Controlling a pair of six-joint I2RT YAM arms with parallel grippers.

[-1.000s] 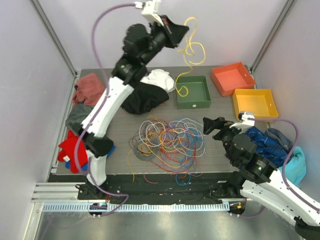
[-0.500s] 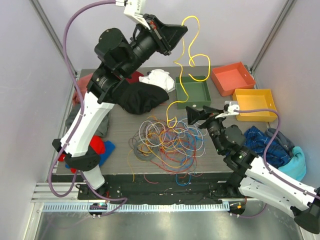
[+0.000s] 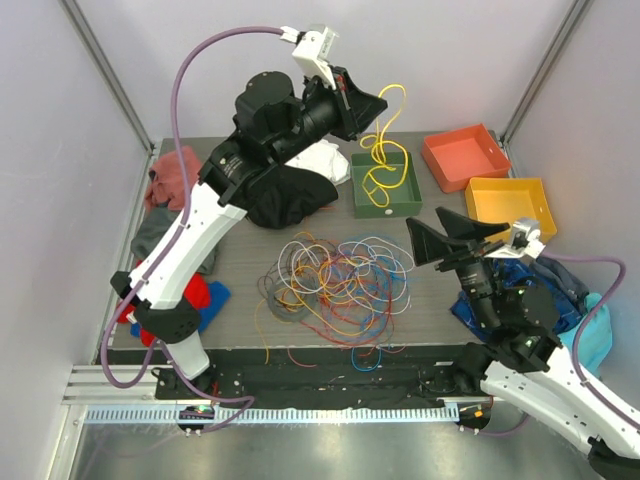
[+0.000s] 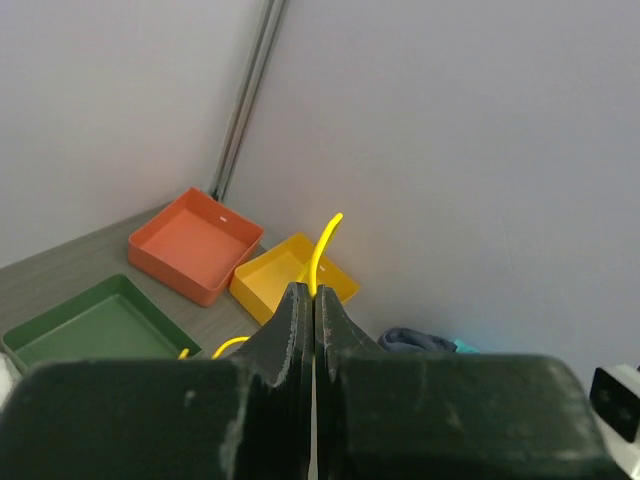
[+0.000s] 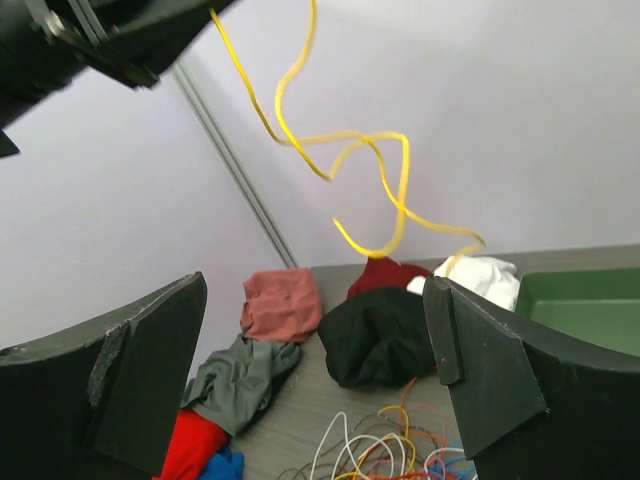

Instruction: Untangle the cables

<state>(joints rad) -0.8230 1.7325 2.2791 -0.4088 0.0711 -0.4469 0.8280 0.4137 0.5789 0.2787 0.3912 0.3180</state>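
A tangle of thin cables [image 3: 335,280] in white, orange, red, blue and grey lies on the table's middle; its top edge shows in the right wrist view [image 5: 400,450]. My left gripper [image 3: 383,103] is raised high at the back, shut on one yellow cable [image 3: 385,150]. That cable curls down from the jaws, and its lower loops hang in or just over the green tray [image 3: 403,205]. In the left wrist view a bend of the cable sticks out past the shut left gripper [image 4: 313,296]. My right gripper [image 3: 428,228] hovers right of the tangle, open and holding nothing [image 5: 315,300]. The yellow cable [image 5: 370,140] hangs beyond it.
An orange tray [image 3: 463,155] and a yellow tray [image 3: 508,205] stand at the back right. Clothes lie around: black [image 3: 285,195], white [image 3: 320,155], dusty red [image 3: 178,170], grey [image 3: 150,235], red and blue [image 3: 205,295] on the left, blue and teal [image 3: 560,300] on the right.
The left gripper moved toward the front with the yellow cable, whose lower end left the tangle and now hangs at the green tray. The right arm rose.
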